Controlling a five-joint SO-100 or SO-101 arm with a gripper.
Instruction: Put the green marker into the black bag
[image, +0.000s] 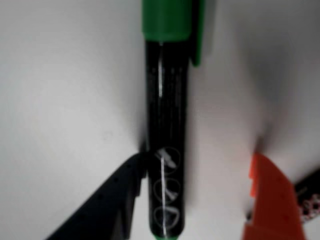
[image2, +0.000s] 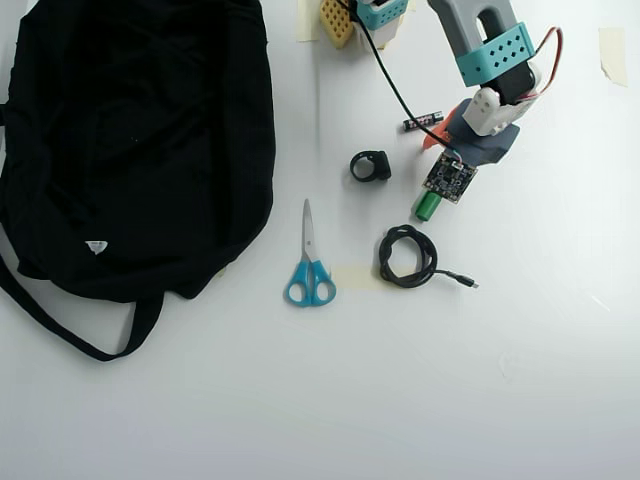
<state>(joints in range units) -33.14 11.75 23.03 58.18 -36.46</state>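
Note:
The green marker (image: 167, 115) lies on the white table, its black barrel with white print running up the wrist view and its green cap at the top. My gripper (image: 199, 160) is open around the barrel: the black finger (image: 117, 200) touches its left side, and the orange finger (image: 272, 200) stands apart on the right. In the overhead view only the marker's green cap (image2: 428, 206) sticks out below my gripper (image2: 455, 150). The black bag (image2: 130, 140) lies far left, with its strap and a small white tag.
In the overhead view, blue-handled scissors (image2: 310, 270), a coiled black cable (image2: 408, 257), a black ring (image2: 370, 166) and a small black battery (image2: 423, 121) lie near the gripper. Tape pieces (image2: 612, 50) sit on the table.

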